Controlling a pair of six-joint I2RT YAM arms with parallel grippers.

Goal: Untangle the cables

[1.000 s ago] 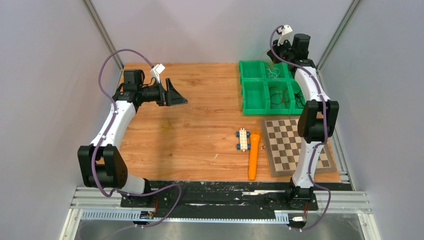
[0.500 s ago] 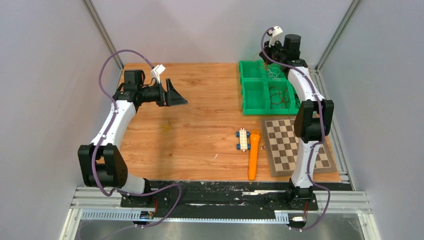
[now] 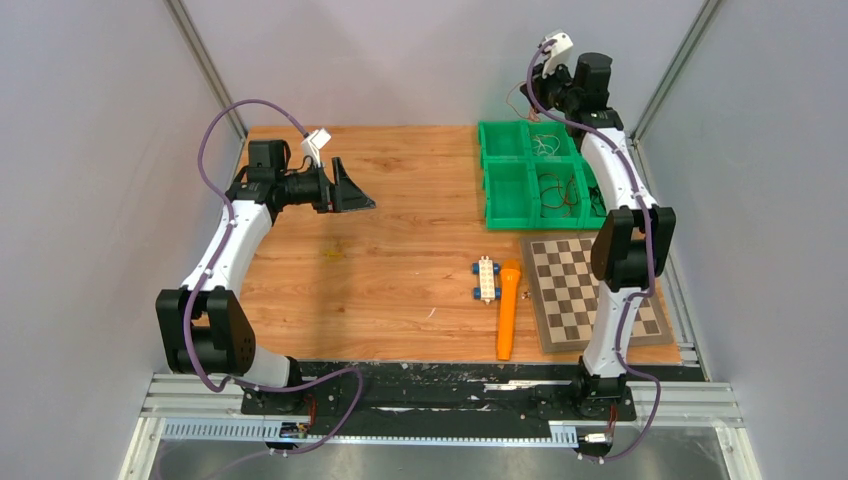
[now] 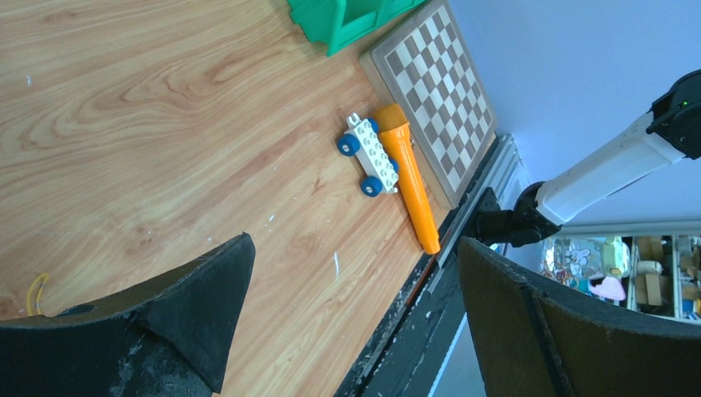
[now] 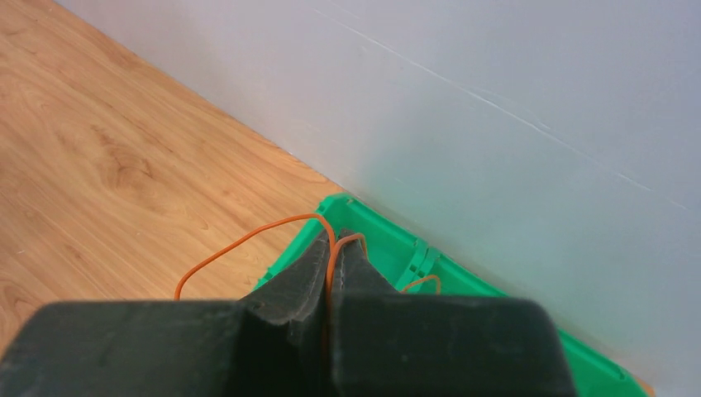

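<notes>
Two arms are at work over the wooden table (image 3: 400, 250). From above, the left gripper (image 3: 352, 190) hangs over the far left part of the board with its jaws apart and nothing between them. The right gripper (image 3: 538, 100) is raised high by the back wall, just past the far edge of the green bin (image 3: 512, 214), and a thin orange wire (image 3: 513, 100) dangles from it. The rest of the cables (image 3: 556, 190) lie in the bin's compartments, pale ones in a far cell and black and red ones in a nearer cell. In front of the bin is a chessboard (image 3: 570, 300). Just left of it lie an orange torch (image 3: 508, 310) and a white toy car (image 3: 486, 279) with blue wheels, side by side. A small yellow strand (image 3: 330, 255) lies alone on the wood, well apart from the bin.

From the left wrist, the two black fingers (image 4: 190, 322) stand wide apart above bare wood. The yellow strand (image 4: 35, 291) shows at the left edge, and the toy car (image 4: 372, 157), torch (image 4: 409, 186) and chessboard (image 4: 434, 74) lie beyond.

From the right wrist, the fingers (image 5: 289, 289) are pressed together on the orange wire (image 5: 240, 244), which loops out to the left over the table. The bin's green rim (image 5: 376, 227) lies beneath, next to the grey wall (image 5: 455, 99).
</notes>
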